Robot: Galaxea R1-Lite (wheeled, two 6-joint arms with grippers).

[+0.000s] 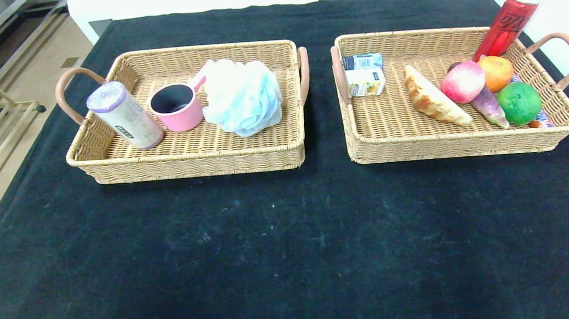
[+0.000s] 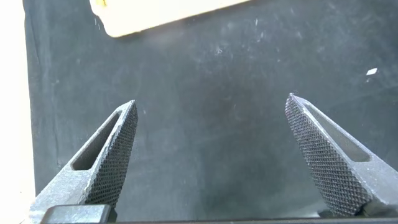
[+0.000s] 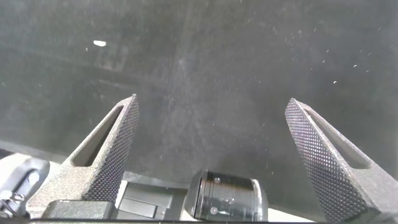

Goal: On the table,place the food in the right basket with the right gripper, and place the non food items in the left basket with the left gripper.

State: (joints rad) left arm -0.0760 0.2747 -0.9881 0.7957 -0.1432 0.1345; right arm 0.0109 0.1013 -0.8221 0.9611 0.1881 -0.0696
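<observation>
Left gripper (image 2: 211,109): seen only in its own wrist view, fingers spread wide apart, holding nothing, black cloth beneath it; absent from the head view.
Right gripper (image 3: 211,109): seen only in its own wrist view, fingers also wide apart and empty, over black cloth; absent from the head view.
Table (image 1: 280,240): covered in black cloth; the whole lower half of the head view shows no loose item on it.
Left basket (image 1: 189,158): upper left of the head view; a wicker tray with handles.
Non-food inside: a tilted cylinder tube (image 1: 123,115) at its left, a pink cup (image 1: 176,106) just beside it, and a pale blue bath sponge (image 1: 242,96) to the right of the cup.
Right basket (image 1: 463,142): upper right of the head view.
Food inside: two small cartons (image 1: 364,75) at its left end, a bread roll (image 1: 433,98) in the middle, then a cluster at the right of a pink apple (image 1: 463,82), an orange (image 1: 496,72), a green lime (image 1: 519,103) and a purple vegetable (image 1: 489,106); a red can (image 1: 505,24) leans at the far right corner.
Progress: judging from this, sorting looks complete, with nothing left to pick.
</observation>
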